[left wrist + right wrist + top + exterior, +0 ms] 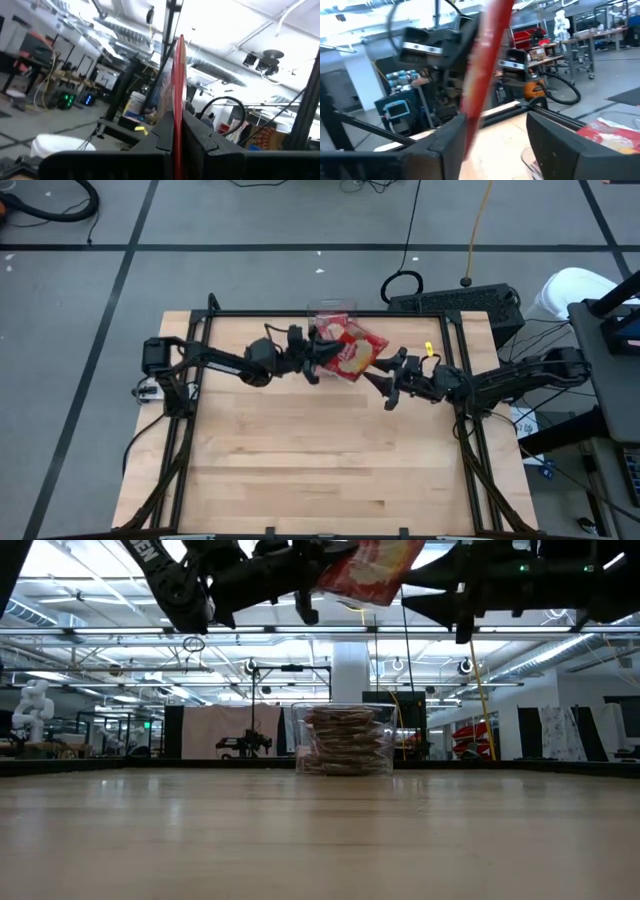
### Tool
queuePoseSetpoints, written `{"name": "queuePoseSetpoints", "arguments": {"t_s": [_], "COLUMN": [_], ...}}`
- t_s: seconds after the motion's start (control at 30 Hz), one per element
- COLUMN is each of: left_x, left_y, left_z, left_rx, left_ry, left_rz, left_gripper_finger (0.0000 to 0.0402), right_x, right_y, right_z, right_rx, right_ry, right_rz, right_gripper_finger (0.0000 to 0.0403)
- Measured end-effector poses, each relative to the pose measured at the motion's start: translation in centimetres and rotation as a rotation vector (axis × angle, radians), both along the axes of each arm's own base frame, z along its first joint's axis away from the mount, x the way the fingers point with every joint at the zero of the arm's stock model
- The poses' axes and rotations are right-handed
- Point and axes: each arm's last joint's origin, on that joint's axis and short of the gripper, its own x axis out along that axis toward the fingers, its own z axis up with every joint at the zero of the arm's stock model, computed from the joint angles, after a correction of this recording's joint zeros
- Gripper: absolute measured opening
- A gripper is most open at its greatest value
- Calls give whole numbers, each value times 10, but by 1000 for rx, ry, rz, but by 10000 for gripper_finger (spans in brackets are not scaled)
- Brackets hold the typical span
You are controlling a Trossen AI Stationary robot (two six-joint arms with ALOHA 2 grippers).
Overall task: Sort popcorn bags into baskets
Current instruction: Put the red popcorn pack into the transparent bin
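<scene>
A red popcorn bag (352,352) with a cream picture is up in the air above the table's far middle, well above the wood in the low view (368,565). My left gripper (322,358) is shut on it from the left. My right gripper (383,380) is open just right of the bag, whose lower edge (479,95) stands between the fingers, close to one of them. The clear basket (328,312) stands at the far edge with a stack of bags (345,740) inside it. My left gripper pinches the bag's left edge (177,107) between its two fingers (200,137), coming roughly level from the table's left. The bag is lifted clear of the table and sticks out beyond the fingers edge-on. My right gripper: whether the finger (451,134) beside the bag touches it, I cannot tell.
A black frame rail (330,312) runs along the table's far edge by the basket. Bare wood (320,460) lies open toward the near edge. A black keyboard-like box (455,302) sits past the far right corner, with cables around it.
</scene>
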Motion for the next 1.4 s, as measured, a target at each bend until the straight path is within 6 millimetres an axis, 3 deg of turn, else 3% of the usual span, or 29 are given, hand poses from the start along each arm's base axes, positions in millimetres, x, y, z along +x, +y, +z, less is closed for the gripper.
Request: {"name": "queuePoseSetpoints", "arguments": {"t_s": [0.17,0.3,0.4,0.57,0.77,1.07,1.4], "left_x": [3,4,4,5,1,-22,-24], "left_y": [-14,-20,-24,-31,-26,-29,-27], "left_z": [-2,-4,-3,-4,3,20,8], "left_rx": [28,40,52,117,75,148,163], "left_ry": [4,17,15,28,144,456,600], "left_rz": [30,35,32,-34,-258,-158,-97], "left_gripper_finger": [22,23,24,25,66,152,174], "right_x": [8,12,13,13,9,-1,10], "right_y": [2,3,3,5,5,0,-7], "right_z": [-5,-7,-6,-6,-6,1,12], "right_rx": [-42,-37,-33,-25,25,78,99], "right_ry": [-25,-69,-97,-97,-37,157,279], "right_rz": [85,105,97,156,192,167,183], "right_gripper_finger": [226,205,150,19,7,3,4]}}
